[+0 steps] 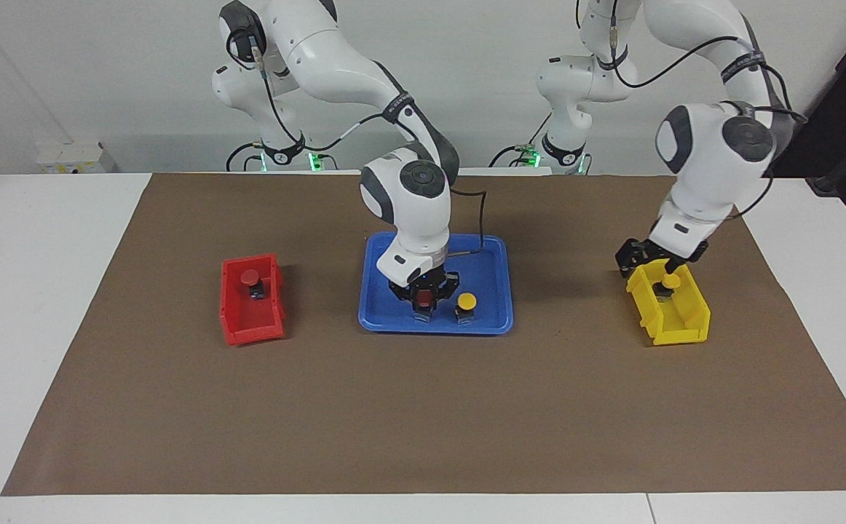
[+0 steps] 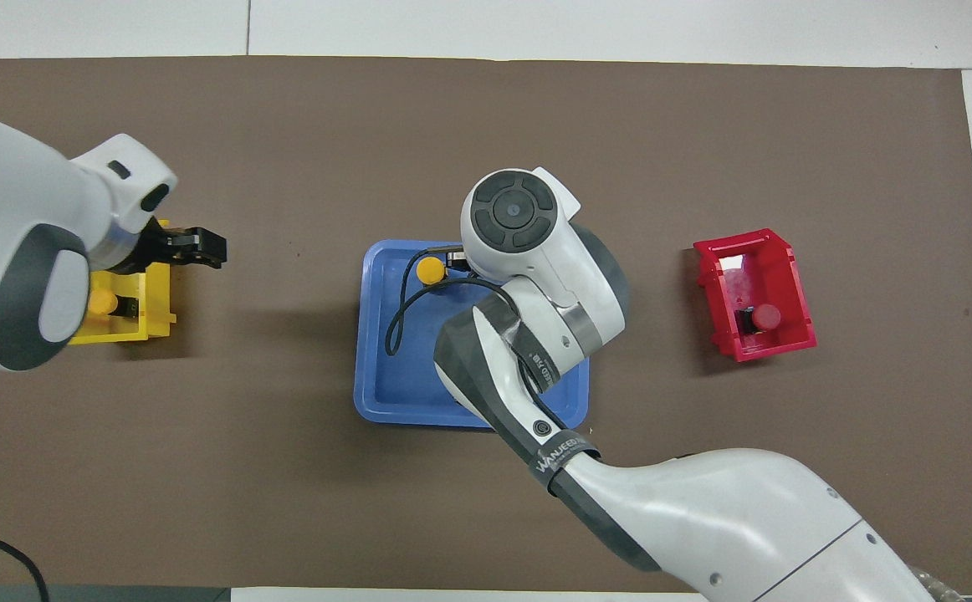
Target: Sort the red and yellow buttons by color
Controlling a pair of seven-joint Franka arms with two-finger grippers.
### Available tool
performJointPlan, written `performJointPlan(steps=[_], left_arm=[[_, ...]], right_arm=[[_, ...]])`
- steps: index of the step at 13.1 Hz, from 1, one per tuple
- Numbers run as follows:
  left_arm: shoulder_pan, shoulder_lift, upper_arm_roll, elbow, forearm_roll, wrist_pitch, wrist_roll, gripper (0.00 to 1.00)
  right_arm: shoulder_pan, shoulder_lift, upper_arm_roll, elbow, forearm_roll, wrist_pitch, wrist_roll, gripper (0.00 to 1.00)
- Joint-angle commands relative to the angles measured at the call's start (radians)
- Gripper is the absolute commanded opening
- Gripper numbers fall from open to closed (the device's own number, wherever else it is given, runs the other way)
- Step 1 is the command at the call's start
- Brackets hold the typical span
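My right gripper [image 1: 423, 288] is low over the blue tray [image 1: 488, 255], right at a red button [image 1: 424, 297]; the overhead view hides both under the wrist. A yellow button [image 1: 467, 300] stands beside it on the tray and shows from overhead [image 2: 430, 269]. My left gripper [image 1: 657, 260] is open and empty, raised just above the yellow bin [image 1: 674, 324]. A yellow button [image 1: 670, 280] sits in that bin, also seen from overhead [image 2: 101, 301]. The other red button [image 1: 250, 277] lies in the red bin [image 1: 252, 324].
The tray sits mid-table on a brown mat [image 1: 423, 415], the red bin toward the right arm's end, the yellow bin toward the left arm's end. A black cable [image 2: 394, 322] loops over the tray from the right wrist.
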Motion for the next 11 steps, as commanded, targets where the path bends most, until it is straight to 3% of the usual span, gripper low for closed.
performJointPlan(steps=[1,4,8,11], left_arm=[[-0.077,0.017,0.013,0.02,0.015,0.032,-0.048,0.98],[-0.171,0.04,0.013,0.022,0.011,0.091,-0.224,0.98],[-0.267,0.178,0.014,0.132,-0.046,0.128,-0.376,0.98],[-0.333,0.29,0.013,0.239,-0.048,0.148,-0.476,0.97]], right_arm=[[-0.125,-0.115,0.012,0.021,0.014,-0.132,-0.174,0.28],[-0.289,-0.247,0.01,-0.093,0.043,-0.208,-0.458,0.28],[-0.447,-0.276,0.01,-0.174,0.056,-0.162,-0.72,0.28],[-0.48,-0.31,0.01,-0.289,0.06,-0.052,-0.77,0.28]])
